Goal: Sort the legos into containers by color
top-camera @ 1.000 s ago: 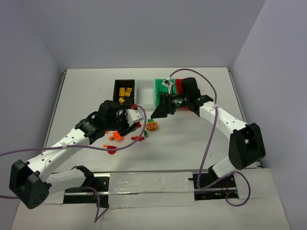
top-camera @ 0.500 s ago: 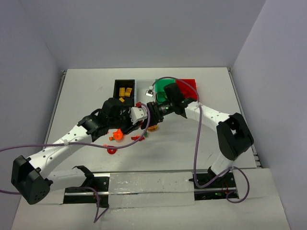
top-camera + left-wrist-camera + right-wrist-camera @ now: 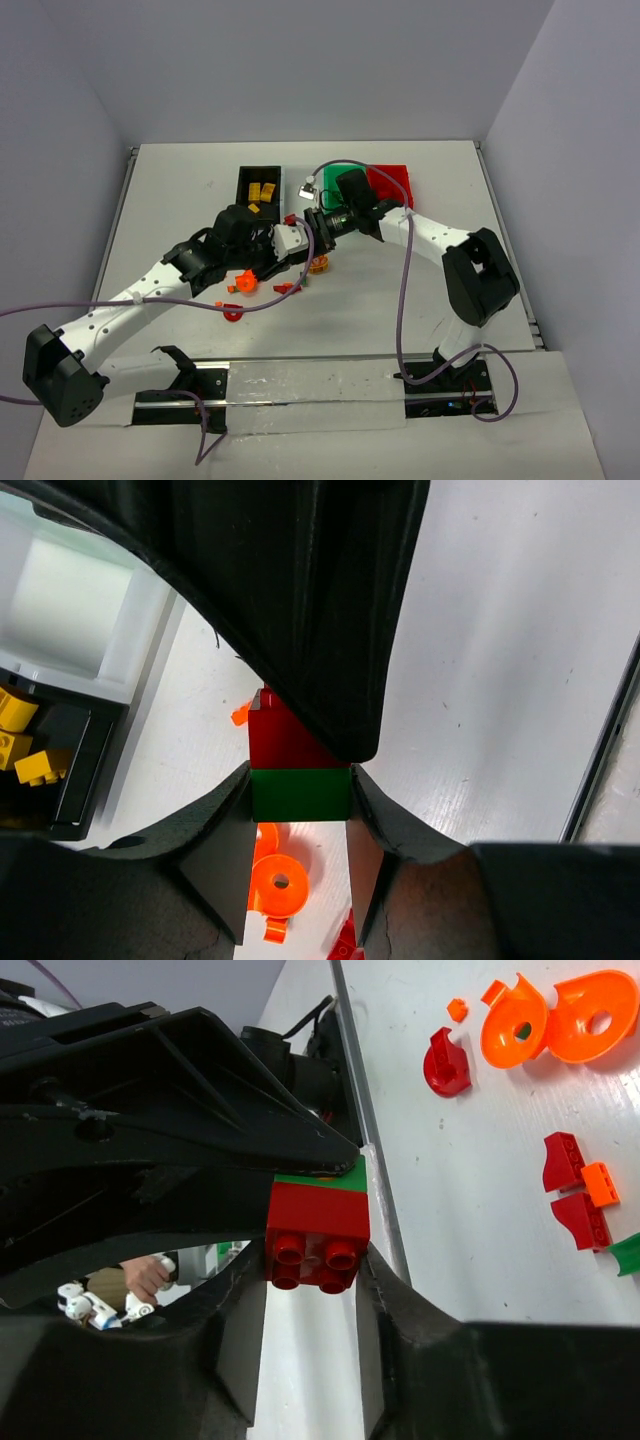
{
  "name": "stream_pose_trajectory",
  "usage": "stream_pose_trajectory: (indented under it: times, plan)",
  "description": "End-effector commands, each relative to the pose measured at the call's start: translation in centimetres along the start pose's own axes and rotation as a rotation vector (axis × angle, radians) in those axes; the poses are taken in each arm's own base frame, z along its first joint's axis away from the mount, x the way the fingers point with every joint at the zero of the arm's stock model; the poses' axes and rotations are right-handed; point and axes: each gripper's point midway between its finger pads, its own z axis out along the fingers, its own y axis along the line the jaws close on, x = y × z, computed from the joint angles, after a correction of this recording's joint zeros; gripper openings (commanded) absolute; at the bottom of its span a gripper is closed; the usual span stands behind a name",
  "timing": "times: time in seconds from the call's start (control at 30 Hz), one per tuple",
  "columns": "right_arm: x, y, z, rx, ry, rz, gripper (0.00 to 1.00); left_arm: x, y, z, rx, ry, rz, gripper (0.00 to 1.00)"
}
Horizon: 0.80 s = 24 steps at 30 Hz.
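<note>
A green brick (image 3: 300, 793) with a red brick (image 3: 288, 746) stuck to it hangs above the table between both arms. My left gripper (image 3: 300, 795) is shut on the green brick. From the opposite side my right gripper (image 3: 315, 1260) is shut on the red brick (image 3: 318, 1228), one finger on each of its sides. In the top view both grippers meet at the joined pair (image 3: 290, 219), in front of the bins. The black bin (image 3: 243, 186) holds several yellow legos. The white bin (image 3: 297, 196), green bin (image 3: 334, 180) and red bin (image 3: 392, 182) stand to its right.
Loose legos lie below the grippers: an orange round piece (image 3: 319, 264), another orange piece (image 3: 241, 283), red pieces (image 3: 232, 314) (image 3: 285, 288) and a small green one (image 3: 303, 280). The right arm reaches across the green bin.
My right gripper has swung left from over the green bin to the left gripper and shut on the red brick. The left gripper kept its hold and shifted slightly right.
</note>
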Motion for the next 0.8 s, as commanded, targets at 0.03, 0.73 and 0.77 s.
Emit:
stream_pose_trajectory:
  times: [0.03,0.73,0.77]
  plan:
    - [-1.1,1.7,-0.2,-0.051,-0.003,-0.081,0.12,-0.8,0.2,-0.3,-0.013,-0.017,0.002,0.0]
    - [-7.2,-7.6,-21.7,0.671,-0.38,-0.185,0.0,3.7,-1.2,1.6,0.025,0.075,-0.042,0.0]
    - [-7.9,-8.6,-24.0,0.822,-0.412,-0.201,0.0,3.7,-1.0,2.2,0.026,0.086,-0.055,0.0]
